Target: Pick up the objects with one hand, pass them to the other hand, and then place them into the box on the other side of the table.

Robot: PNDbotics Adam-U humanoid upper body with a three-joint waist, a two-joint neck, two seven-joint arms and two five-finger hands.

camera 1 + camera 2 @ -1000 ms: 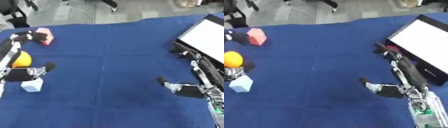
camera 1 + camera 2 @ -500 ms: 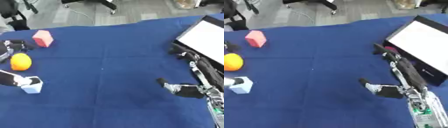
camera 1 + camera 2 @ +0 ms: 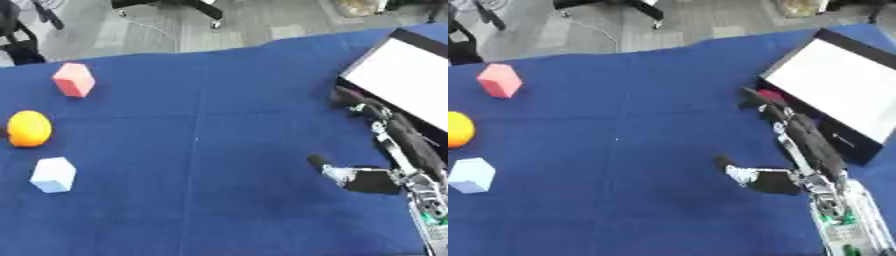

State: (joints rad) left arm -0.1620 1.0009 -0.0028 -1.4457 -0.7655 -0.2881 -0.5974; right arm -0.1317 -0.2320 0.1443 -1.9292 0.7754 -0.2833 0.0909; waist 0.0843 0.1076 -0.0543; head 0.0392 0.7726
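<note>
Right hand: I see my right hand (image 3: 785, 150) over the right side of the tabletop, its fingers (image 3: 756, 98) stretched straight toward the box, thumb sticking out to the left; it holds nothing.
Left hand: only a dark fingertip of it shows at the left edge, beside the orange ball.
Pink block: the pink block (image 3: 73, 79) sits far left on the blue tabletop (image 3: 219, 125), toward the far edge, alone.
Orange ball: the orange ball (image 3: 29, 129) lies at the left edge, nearer to me than the pink block and apart from it.
Pale block: the pale blue-white block (image 3: 53, 174) stands just nearer than the ball, not touching it.
Box: the box (image 3: 833, 95), black-walled with a white inside, sits askew at the right edge; my fingertips are just beside its near-left wall, and I cannot tell whether they touch it.
Red patch: a small red patch (image 3: 771, 95) shows beside the fingertips; I can't make out what it is.
</note>
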